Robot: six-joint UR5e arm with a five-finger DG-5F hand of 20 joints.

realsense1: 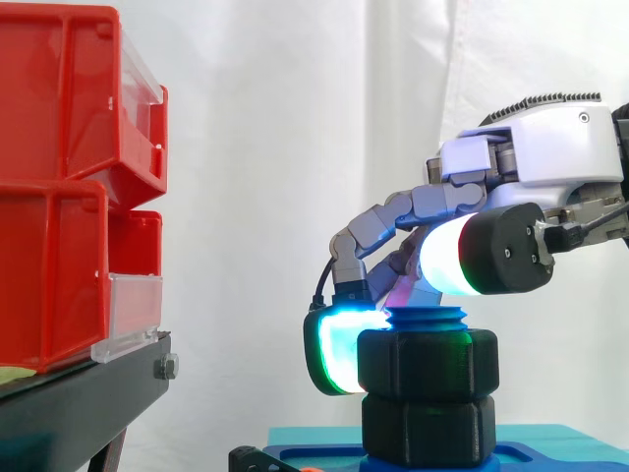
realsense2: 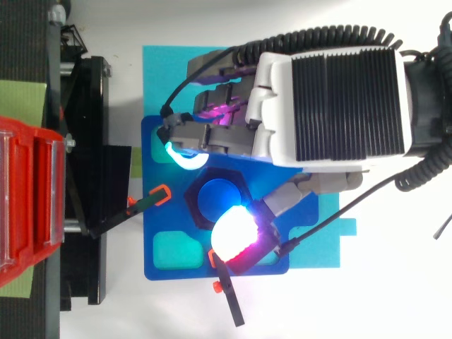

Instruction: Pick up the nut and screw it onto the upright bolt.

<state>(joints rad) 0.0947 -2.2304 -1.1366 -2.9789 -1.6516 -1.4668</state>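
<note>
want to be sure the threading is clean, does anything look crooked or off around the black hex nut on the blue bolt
Nothing stands out. The black plastic hex nut sits level on the upright blue threaded bolt, whose top shows above it, and the hand pinches the nut between glowing pads on opposite sides.

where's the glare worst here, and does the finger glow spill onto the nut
Top view: the glowing pad of the thumb beside the black hexagonal plastic nut burns out to white in its middle, red only at its rim. Side view: a cyan-green pad tints that nut's upper edge green; the white curtain shows only soft fold shadows.
</note>
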